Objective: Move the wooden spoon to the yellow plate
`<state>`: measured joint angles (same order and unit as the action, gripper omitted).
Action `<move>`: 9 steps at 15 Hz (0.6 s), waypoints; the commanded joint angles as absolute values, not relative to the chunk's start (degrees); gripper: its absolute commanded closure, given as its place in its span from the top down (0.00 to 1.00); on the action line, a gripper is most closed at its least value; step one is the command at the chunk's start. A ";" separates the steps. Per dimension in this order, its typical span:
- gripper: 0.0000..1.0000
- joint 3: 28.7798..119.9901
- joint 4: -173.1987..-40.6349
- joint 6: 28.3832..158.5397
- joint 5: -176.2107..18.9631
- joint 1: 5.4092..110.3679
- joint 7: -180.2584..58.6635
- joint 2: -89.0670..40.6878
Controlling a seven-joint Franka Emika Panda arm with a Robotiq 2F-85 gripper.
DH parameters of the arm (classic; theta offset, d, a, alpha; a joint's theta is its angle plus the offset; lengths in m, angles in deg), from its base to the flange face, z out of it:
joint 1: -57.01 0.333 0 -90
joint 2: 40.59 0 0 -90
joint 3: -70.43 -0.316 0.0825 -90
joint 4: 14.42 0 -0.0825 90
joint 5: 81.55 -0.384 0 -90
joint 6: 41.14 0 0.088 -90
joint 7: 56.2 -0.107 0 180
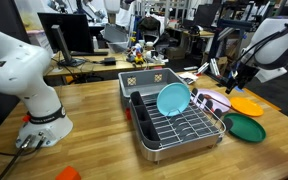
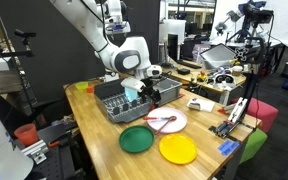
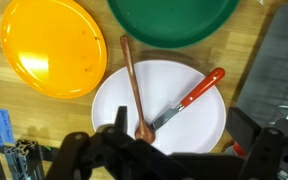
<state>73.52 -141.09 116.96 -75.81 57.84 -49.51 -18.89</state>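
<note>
Gripper (image 3: 164, 145): jaws spread wide, nothing between them. It hovers over the plates and touches nothing.

Directly beneath: spoon (image 3: 132, 85) lying on the white plate (image 3: 199, 125). The bowl end is nearest the gripper and the handle runs away from it. The handle tip passes the far rim, close to the green plate (image 3: 174, 20); contact cannot be told.

Same plate, just beside the spoon: a red-handled utensil (image 3: 194, 92). Its metal end meets the spoon's bowl end, so the two form a V opening away from the gripper.

Spoon look: slim, warm brown wood, small oval bowl, straight handle. Judged light and rigid.

Farther out: yellow plate (image 3: 49, 45) beyond the handle and off to one side, bare, near the white plate but apart from it. The green plate lies straight ahead.

Close by: the dish rack (image 2: 112, 103), seen in an exterior view.

Progress (judgement): nothing done. Grasp, lift, carry to the yellow plate and release all remain.
</note>
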 commanded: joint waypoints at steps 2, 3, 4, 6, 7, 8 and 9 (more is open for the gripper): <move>1.00 73.11 -134.77 119.97 -75.56 55.97 -48.98 -10.91; 1.00 73.40 -133.02 119.53 -75.26 55.92 -49.02 -9.28; 1.00 73.50 -131.31 118.91 -75.22 55.73 -49.10 -7.76; 1.00 73.50 -127.90 117.40 -75.17 55.35 -48.92 -4.76; 1.00 73.61 -126.54 116.93 -75.06 55.38 -48.95 -3.35; 1.00 73.91 -125.37 116.61 -74.84 55.65 -49.28 -2.10; 1.00 75.18 -124.18 116.69 -73.91 56.71 -50.20 -0.68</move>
<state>74.08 -127.93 118.51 -75.62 56.03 -49.47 -3.84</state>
